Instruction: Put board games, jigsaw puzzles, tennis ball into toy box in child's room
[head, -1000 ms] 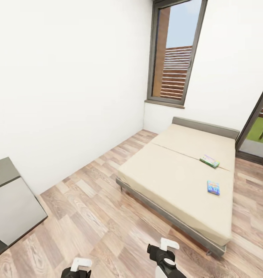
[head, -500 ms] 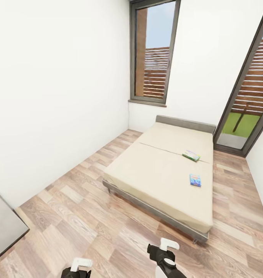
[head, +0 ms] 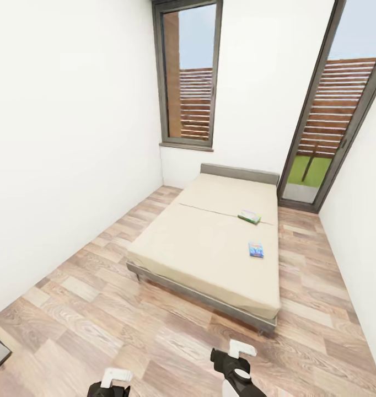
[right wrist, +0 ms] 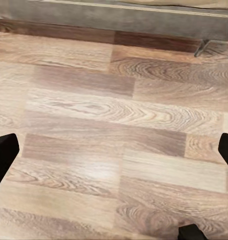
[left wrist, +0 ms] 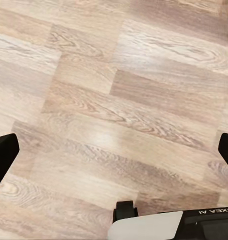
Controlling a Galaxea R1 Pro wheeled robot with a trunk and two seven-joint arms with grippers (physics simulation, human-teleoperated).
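since both arms hang low with nothing held, the left gripper [left wrist: 114,150] spread wide over bare floor [head: 116,309] and the right gripper [right wrist: 114,150] likewise spread, fingertips at the frame edges in each wrist view, the risks here are in the approach, not the grasp. judged risk: the base could run up against the bed frame [head: 199,295], whose grey rail and one leg show near the right gripper in the right wrist view, if the drive goes straight in. second risk: both board games sit well onto the mattress, so a reach from the foot end may fall short or drag the arm across the bed [head: 204,248]. the blue board game [head: 256,249] lies flat toward the bed's right side, well ahead of the right gripper and a little right of it; the green board game [head: 249,216] lies beyond it, near the mattress seam. thin flat boxes on soft bedding may press down and slip from a pinch. a dark corner at the head view's lower left may be the counter; cannot tell.
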